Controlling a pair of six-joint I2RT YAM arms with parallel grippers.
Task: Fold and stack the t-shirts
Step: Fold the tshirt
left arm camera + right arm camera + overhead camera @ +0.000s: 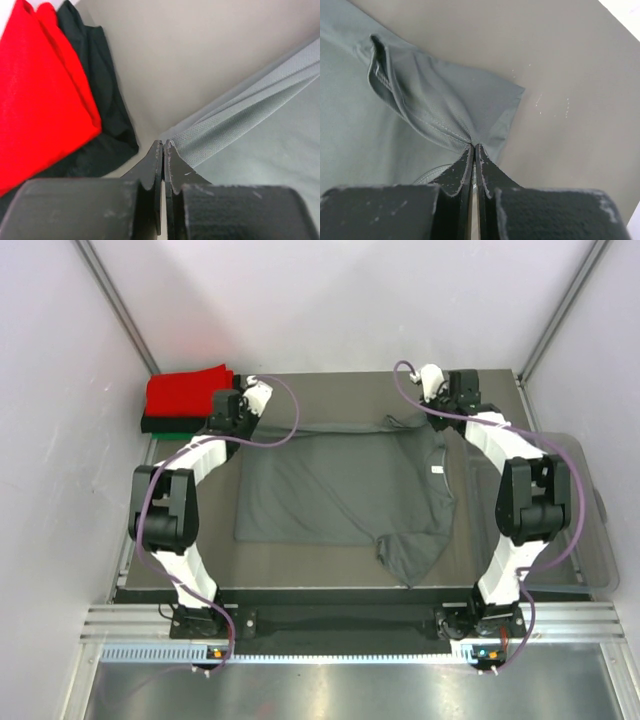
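Four fingers (151,172) (461,169) tight on grey t-shirt (340,485)

A clear rectangular plastic bin (585,540) sits right of the right gripper (473,146), nearer the bases; matte grey-brown tabletop (560,75) lies beneath it.

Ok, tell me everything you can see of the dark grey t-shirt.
The dark grey t-shirt is soft knit cloth, spread mostly flat on the table, hem to the left, collar with a white label to the right, near sleeve crumpled. The left pincer is shut on its far hem corner, the right pincer on its far sleeve, each bunching the cloth into creases.
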